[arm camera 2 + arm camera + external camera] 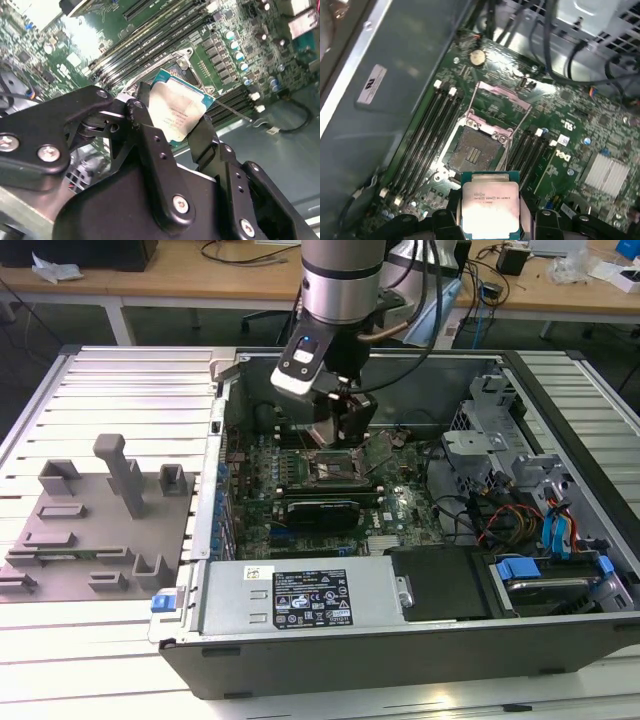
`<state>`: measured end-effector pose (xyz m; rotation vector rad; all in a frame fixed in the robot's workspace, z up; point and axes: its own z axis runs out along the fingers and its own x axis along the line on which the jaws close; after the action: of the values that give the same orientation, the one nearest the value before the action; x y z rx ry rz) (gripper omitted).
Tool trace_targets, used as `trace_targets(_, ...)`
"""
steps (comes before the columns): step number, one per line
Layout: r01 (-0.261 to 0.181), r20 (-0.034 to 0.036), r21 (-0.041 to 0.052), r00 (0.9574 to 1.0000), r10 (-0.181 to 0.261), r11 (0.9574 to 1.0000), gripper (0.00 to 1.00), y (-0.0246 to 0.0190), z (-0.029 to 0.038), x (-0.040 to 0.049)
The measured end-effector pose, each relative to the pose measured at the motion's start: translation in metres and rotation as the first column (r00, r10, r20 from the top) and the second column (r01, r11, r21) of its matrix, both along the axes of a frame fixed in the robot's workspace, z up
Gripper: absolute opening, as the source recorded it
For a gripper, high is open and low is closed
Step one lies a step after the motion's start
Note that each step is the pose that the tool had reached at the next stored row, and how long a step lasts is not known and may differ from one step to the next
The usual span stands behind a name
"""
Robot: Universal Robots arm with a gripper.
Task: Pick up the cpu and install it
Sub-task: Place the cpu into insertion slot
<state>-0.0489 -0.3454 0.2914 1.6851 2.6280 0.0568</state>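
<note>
We see the cpu (490,207) pinched by its edges in the tool (490,216), metal top facing both wrist views, hanging close over the motherboard's (570,150) open socket (475,150) and not touching it. Well apart from the socket, outside the computer case (400,640), a grey tray (60,540) lies on the worktop (120,380).

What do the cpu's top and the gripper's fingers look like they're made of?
The cpu: pale silvery metal lid, by its dull sheen, over a green board edge. The fingers clamping it: matte black with screw heads; coated metal or hard plastic, unclear which.
</note>
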Motion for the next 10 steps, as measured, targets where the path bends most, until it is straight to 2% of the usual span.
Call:
trace_targets(2,0.035,0.0000,0.0000,0.9994,-0.035,0.9994,0.55,0.0000,-0.0001,0.0000)
trace_targets(5,0.101,0.0000,-0.0001,0.9948,-0.101,0.9948,0.55,0.0000,-0.0005,0.0000)
trace_targets(8,0.210,0.0000,0.0000,0.9777,-0.210,0.9777,0.55,0.0000,-0.0011,0.0000)
trace_targets(10,0.254,0.0000,-0.0001,0.9673,-0.254,0.9673,0.55,0.0000,-0.0015,0.0000)
